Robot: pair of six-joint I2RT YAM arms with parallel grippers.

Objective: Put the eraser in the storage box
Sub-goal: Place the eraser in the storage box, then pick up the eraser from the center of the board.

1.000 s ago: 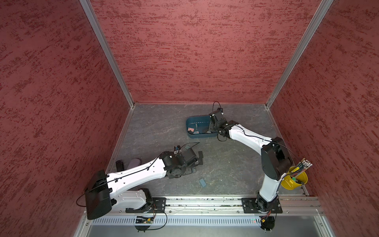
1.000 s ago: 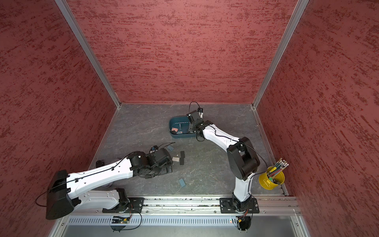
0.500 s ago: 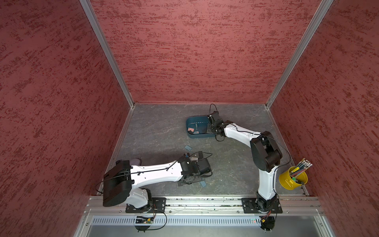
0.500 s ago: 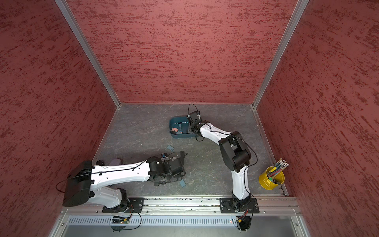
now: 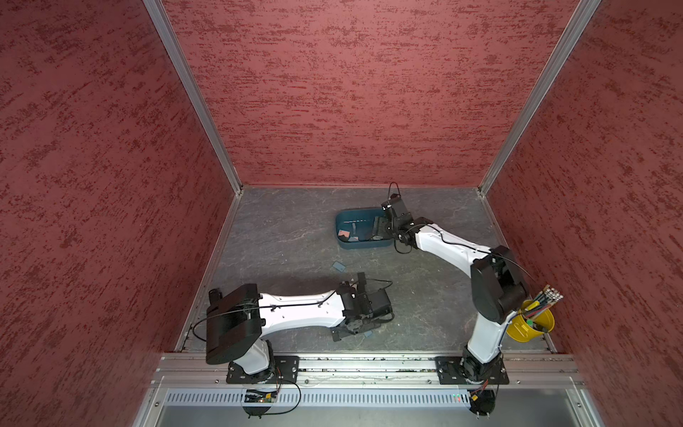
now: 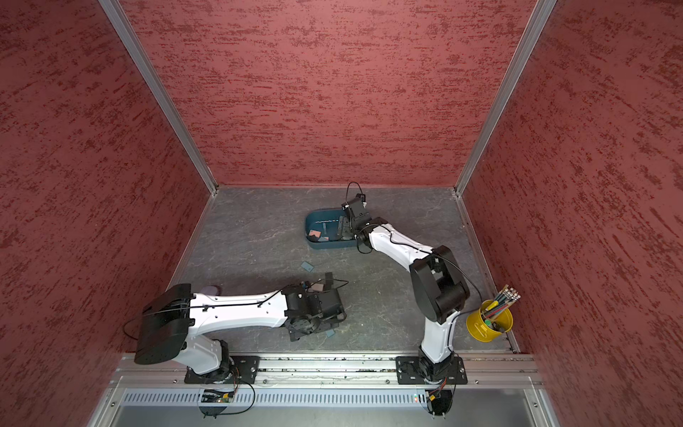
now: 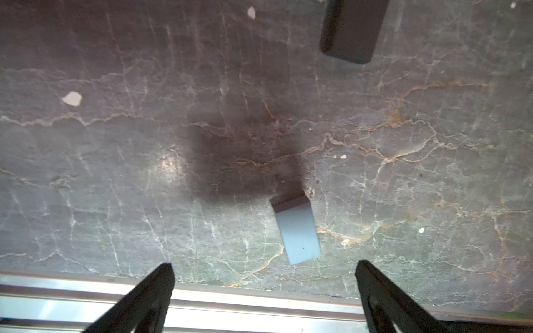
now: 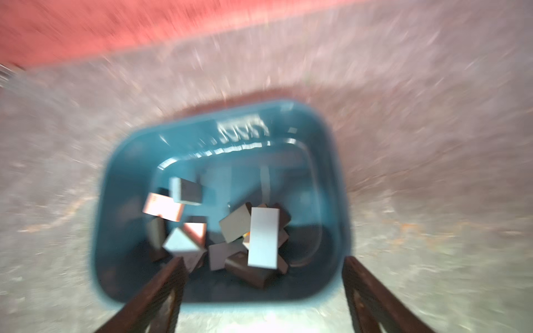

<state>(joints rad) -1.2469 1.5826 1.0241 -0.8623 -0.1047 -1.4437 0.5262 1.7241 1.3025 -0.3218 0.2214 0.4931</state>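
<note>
Our left gripper (image 7: 264, 267) hangs low over the near edge of the table (image 7: 86, 173), jaws spread wide with nothing between them. A pale blue eraser (image 7: 298, 233) lies flat just beyond its fingertips. A second ago this gripper was farther from the rail (image 7: 259, 299), beside the dark eraser (image 7: 350, 31); it has since come nearer. In a top view we see a grey-blue eraser (image 5: 338, 265) farther off, well apart from the gripper. Right of centre, toward the far side, stands the storage box (image 8: 121, 178) with a heap of erasers (image 8: 233, 223) inside. Our right gripper (image 8: 264, 261) hovers over the box's right end. It was pinched shut a second ago and now stands open, holding nothing. A pale eraser (image 8: 264, 236) rests atop the heap, though that view is blurred. At the far right, the yellow pencil cup (image 5: 530, 327) has not moved
</note>
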